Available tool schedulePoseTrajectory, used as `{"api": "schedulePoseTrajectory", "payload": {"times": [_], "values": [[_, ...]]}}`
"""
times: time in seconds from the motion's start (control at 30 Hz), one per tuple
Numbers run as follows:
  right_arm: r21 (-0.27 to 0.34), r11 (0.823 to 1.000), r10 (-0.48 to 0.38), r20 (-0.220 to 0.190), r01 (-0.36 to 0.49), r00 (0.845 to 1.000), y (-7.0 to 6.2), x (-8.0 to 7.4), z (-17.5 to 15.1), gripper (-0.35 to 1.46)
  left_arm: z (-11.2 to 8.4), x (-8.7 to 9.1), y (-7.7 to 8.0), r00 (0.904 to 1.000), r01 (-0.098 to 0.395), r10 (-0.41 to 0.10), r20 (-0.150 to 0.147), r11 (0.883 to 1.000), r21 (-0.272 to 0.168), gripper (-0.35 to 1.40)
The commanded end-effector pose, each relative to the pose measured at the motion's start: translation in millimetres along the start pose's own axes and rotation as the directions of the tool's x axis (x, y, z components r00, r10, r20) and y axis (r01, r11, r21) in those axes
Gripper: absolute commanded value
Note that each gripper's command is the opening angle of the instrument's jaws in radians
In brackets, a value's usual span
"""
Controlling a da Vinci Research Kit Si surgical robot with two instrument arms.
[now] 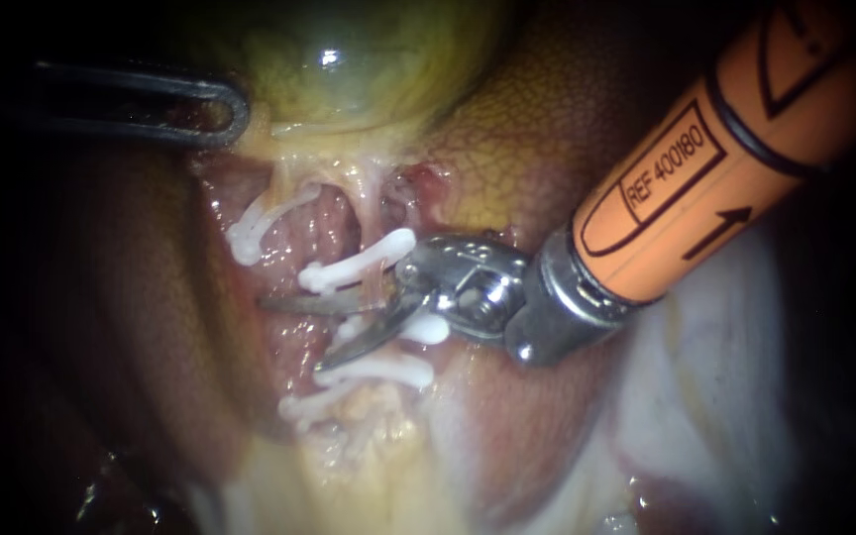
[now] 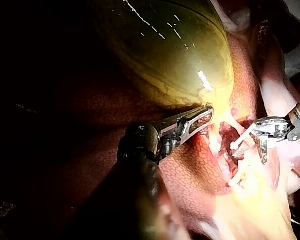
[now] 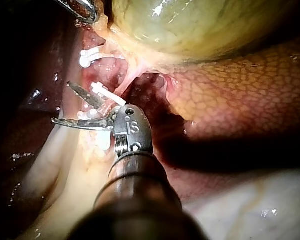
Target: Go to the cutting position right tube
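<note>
Endoscope view shows the right instrument [image 1: 296, 330] with its bladed end effector spread and the right tube [image 1: 380, 287] lying between the blades, close to their pivot. Closing off-line could catch the white clip [image 1: 359, 263] just beside the blades, or nick tissue past the tips. The tube's long axis crosses the blades roughly square, running from the gallbladder [image 1: 349, 69] toward the clips beyond the far blade.

Endoscope close on the clips [image 1: 359, 263]; both wrist cameras low, opposite sides, same clips.
</note>
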Motion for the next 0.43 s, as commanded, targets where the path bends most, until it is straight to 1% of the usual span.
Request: {"api": "schedulePoseTrajectory", "payload": {"times": [0.03, 0.43], "values": [[0.0, 1.0, 0.001, 0.0, -0.001, 1.0, 0.1, -0.1, 0.0, 1.01, 0.0, 0.0, 0.0, 1.0, 0.0, 0.0, 0.0, 1.0, 0.001, -0.35], [-0.001, 1.0, -0.006, 0.0, 0.006, 1.0, 0.3, -0.1, 0.2, 1.09, 0.0, 0.0, 0.0, 1.0, -0.001, 0.001, 0.0, 1.0, 0.0, -0.35]]}}
